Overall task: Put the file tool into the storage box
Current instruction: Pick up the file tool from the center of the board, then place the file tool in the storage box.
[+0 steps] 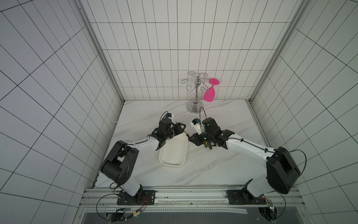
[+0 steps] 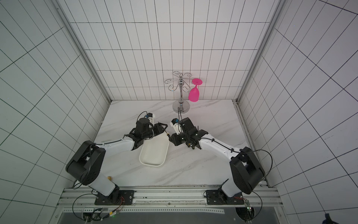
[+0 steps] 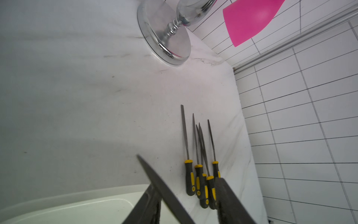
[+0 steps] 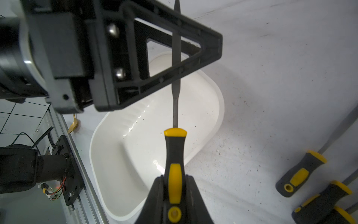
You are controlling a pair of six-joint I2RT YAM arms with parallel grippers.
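Observation:
The file tool (image 4: pixel 175 153), with a black and yellow handle and a thin grey blade, is held level over the far end of the white storage box (image 4: pixel 116 155). My right gripper (image 4: pixel 175 186) is shut on its handle. The blade (image 3: pixel 164 184) runs between the fingers (image 4: pixel 193 58) of my left gripper (image 3: pixel 186 183). It lies against one finger, with a clear gap to the other. In both top views the two grippers (image 1: pixel 183 127) (image 1: pixel 190 138) meet tip to tip above the box (image 1: pixel 172 155), and a bit of the file (image 2: pixel 167 133) shows between them.
Several more files (image 3: pixel 199 180) lie side by side on the marble table right of the box, under my right wrist (image 1: pixel 208 145). A chrome glass rack (image 1: pixel 195 104) with a hanging pink glass (image 1: pixel 210 94) stands at the back. A small gold object (image 4: pixel 74 125) lies near the left arm's base.

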